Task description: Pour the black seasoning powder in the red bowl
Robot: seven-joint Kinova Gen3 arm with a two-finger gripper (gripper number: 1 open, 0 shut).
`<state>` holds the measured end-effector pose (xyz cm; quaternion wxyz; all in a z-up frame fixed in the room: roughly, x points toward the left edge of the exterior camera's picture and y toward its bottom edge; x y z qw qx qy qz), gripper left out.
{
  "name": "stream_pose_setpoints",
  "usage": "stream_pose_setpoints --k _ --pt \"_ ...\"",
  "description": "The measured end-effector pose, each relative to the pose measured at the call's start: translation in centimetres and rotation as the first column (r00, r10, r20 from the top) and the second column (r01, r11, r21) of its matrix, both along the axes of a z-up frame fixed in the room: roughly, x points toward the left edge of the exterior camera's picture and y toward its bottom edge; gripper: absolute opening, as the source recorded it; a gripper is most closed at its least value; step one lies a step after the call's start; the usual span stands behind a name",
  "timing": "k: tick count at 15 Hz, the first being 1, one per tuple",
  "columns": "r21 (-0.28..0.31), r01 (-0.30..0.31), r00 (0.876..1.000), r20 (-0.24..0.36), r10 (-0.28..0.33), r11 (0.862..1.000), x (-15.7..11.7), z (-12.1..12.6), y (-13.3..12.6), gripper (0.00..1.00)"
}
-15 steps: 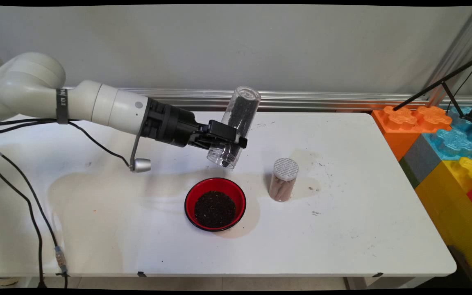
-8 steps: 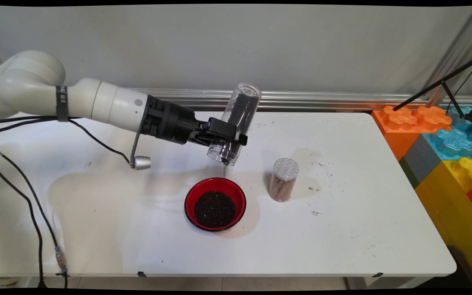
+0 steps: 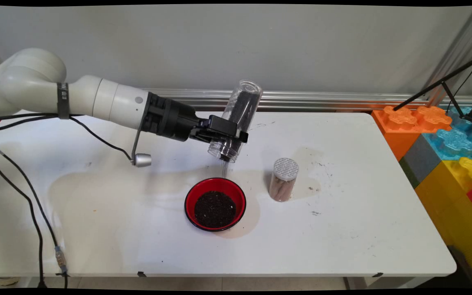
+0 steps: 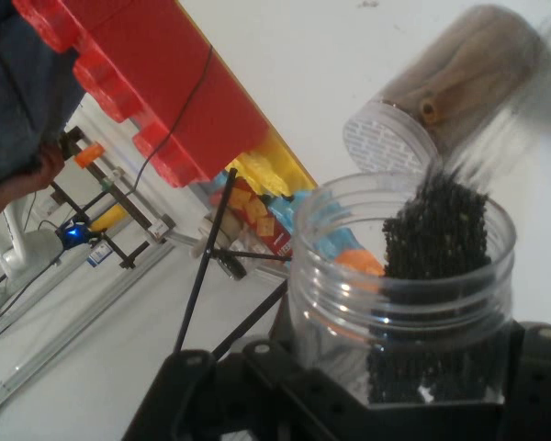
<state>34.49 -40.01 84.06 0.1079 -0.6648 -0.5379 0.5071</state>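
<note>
My gripper [image 3: 228, 133] is shut on a clear plastic jar [image 3: 238, 119] of dark grains, held upside down and tilted, mouth down, above the table. A thin stream of grains falls from its mouth toward the red bowl [image 3: 215, 203], which holds a dark heap and sits just below and slightly nearer. In the hand view the jar [image 4: 404, 303] fills the lower right with its open threaded mouth and grains spilling out; the gripper [image 4: 367, 395] clamps its body. A second jar with a white perforated lid [image 3: 284, 178] stands upright right of the bowl, seen also as the lidded jar [image 4: 441, 96].
Large toy blocks in orange, blue, yellow and red [image 3: 449, 147] are stacked past the table's right edge, with a black tripod [image 3: 457, 94] over them. Black cables [image 3: 27, 196] hang down at the left. A metal rail [image 3: 322, 100] runs along the table's far edge.
The jar has risen slightly and tilted steeper, and the grains have slid toward its mouth; a stream now pours toward the bowl.
</note>
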Motion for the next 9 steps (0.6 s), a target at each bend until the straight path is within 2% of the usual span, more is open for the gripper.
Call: stream_pose_setpoints --k 9 --pt "-0.020 0.015 1.000 0.010 -0.014 1.000 0.30 0.00 -0.39 0.00"
